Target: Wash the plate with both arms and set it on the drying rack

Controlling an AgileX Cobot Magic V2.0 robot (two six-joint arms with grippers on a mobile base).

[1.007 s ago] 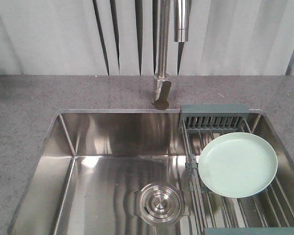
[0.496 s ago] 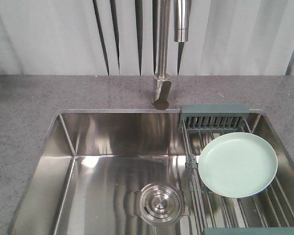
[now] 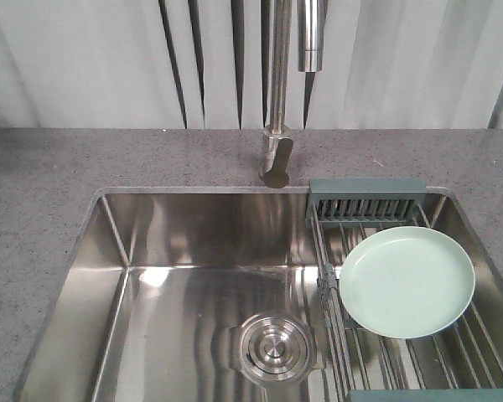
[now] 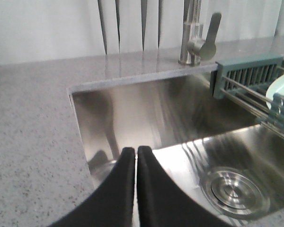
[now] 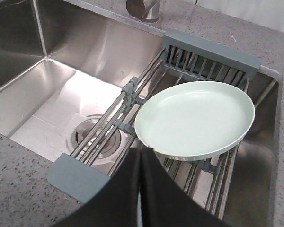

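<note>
Countertop [image 3: 42,193]: Grey speckled stone surrounds the basin on every visible side, with a pale curtain behind.

Sink [image 3: 193,243]: The steel basin lies bare and shiny, its round drain [image 3: 272,346] near the front; no water runs from the faucet [image 3: 277,92].

Drying rack [image 5: 146,87]: Steel bars span the right end of the sink between grey-green end pieces.

Plate [image 3: 407,281]: The mint-green plate lies face up on the rack bars, slightly tilted, and is not gripped by either arm.

What changed: A dark sliver at the front view's lower left edge has shrunk and moved down over the last half second, and the dark shape at the lower right corner has barely shifted. Judged from this, the arms are pulling clear of a plate already racked, so the task looks close to done.

Left gripper [image 4: 135,153]: Fingers pressed together on nothing, hovering over the sink's front left corner and pointing toward the back wall.

Right gripper [image 5: 140,156]: Fingers likewise closed and empty, tips in the air well short of the plate, not touching it.
</note>
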